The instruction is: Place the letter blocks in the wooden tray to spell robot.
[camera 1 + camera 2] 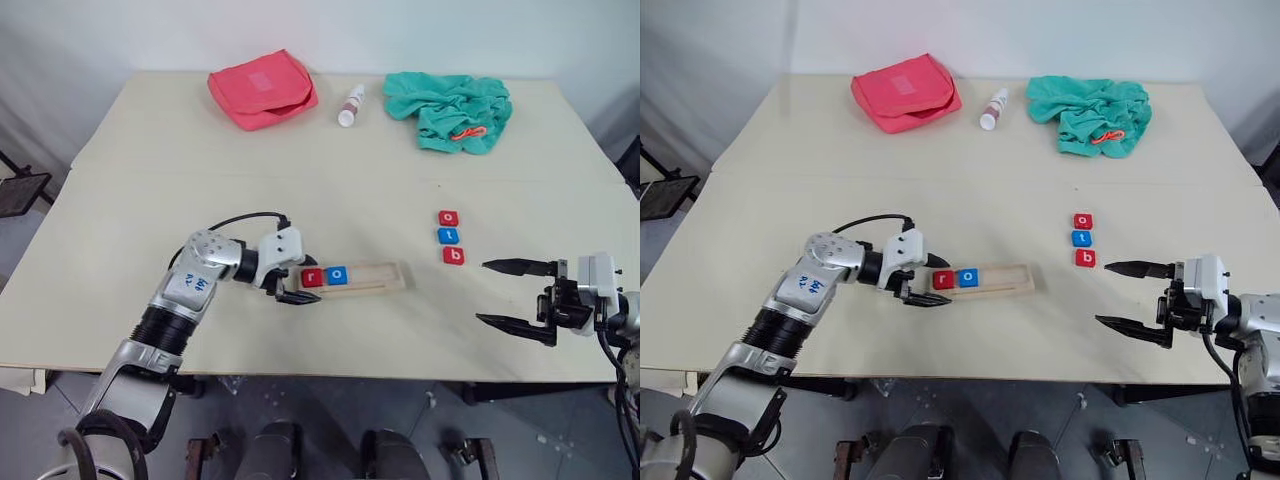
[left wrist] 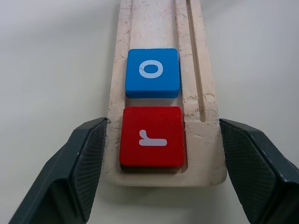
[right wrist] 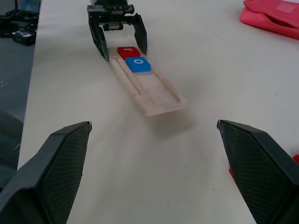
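Flanking bottle: pouch (image 1: 262, 88), cloth (image 1: 450, 110)

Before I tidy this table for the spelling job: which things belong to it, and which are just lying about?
Belongs to the job:
wooden tray
red r block
blue o block
red o block
blue t block
red b block

Lying about:
pink pouch
small bottle
green cloth

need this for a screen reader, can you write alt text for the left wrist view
The left gripper has closed, one black finger on each side of the near end of the wooden tray, which lies on a pale table. In the tray sit a red r block at that end and a blue o block next to it.
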Controlling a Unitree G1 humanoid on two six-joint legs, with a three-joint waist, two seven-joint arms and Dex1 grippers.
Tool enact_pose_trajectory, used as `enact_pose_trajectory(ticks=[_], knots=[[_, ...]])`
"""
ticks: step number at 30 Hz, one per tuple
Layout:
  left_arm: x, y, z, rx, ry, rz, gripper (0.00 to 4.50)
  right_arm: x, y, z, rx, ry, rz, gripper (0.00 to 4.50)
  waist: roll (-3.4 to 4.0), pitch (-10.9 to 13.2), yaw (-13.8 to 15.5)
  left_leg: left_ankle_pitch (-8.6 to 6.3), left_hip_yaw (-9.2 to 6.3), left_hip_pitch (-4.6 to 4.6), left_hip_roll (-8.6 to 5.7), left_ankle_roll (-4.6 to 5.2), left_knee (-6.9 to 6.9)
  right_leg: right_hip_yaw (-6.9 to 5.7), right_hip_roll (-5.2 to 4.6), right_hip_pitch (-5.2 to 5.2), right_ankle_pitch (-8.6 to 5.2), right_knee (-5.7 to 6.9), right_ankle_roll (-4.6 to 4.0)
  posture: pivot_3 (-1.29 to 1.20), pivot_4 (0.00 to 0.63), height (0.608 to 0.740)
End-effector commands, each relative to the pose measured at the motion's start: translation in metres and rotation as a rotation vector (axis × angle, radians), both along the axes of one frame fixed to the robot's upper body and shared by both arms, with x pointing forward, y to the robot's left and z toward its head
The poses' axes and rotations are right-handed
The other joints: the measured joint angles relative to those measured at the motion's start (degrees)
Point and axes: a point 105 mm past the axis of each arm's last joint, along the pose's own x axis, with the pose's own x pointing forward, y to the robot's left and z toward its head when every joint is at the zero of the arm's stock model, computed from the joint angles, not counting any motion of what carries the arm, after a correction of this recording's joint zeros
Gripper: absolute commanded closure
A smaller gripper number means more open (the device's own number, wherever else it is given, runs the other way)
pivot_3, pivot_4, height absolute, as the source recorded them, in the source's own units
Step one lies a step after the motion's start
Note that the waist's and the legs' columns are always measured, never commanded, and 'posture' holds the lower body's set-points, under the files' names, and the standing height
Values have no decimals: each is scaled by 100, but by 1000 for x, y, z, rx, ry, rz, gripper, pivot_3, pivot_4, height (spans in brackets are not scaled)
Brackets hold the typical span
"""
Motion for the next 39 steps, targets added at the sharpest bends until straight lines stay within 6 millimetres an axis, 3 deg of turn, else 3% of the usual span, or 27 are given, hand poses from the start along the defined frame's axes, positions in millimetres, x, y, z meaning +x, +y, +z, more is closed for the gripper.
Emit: enact_pose_trajectory(ticks=[1,10,13,16,22,26,30,34,39], knots=[[-4,-9,10,8,-46,-34,1102,-7,-3,13,-11,-50,12,0,0,0,-2,0,2,0,0,0,0,0,0,0,0,-2,0,0,150,740],[-4,-15,9,17,-49,-22,1102,-9,-4,11,-6,-52,-11,0,-1,1,26,0,-2,-2,-4,1,4,2,-3,2,0,-3,0,0,150,740],[-6,-17,10,11,-54,-23,143,-8,-4,11,-5,-51,-15,0,-1,1,18,0,-3,-2,-3,1,3,1,-2,2,0,-4,0,0,150,740],[-8,-17,14,-1,-67,-22,31,-7,-5,12,-6,-51,-22,0,-1,1,17,0,-2,-2,-3,1,3,1,-2,3,0,-4,0,0,150,740],[-13,0,35,-76,-85,-25,31,-6,-7,13,12,-57,-68,0,-1,1,9,0,-2,-1,-2,1,3,1,-2,2,0,-4,0,0,150,740],[-24,28,57,-236,-85,-35,31,-2,-8,12,75,-37,-208,0,1,1,7,0,-7,-1,2,1,0,1,-2,1,0,-3,0,0,150,740],[-24,50,67,-363,-173,-5,31,10,-10,7,136,10,-430,0,1,1,16,0,-7,0,1,0,2,2,-2,2,0,-3,0,0,150,740],[-33,62,63,-469,-211,-48,31,20,-5,5,185,22,-594,0,2,1,19,0,-9,1,-2,0,4,4,-4,3,0,-1,0,0,150,740],[-43,76,40,-523,-187,-92,31,27,6,-4,175,78,-750,0,2,1,8,0,-7,1,-2,0,2,4,-3,1,0,1,0,0,150,740]])
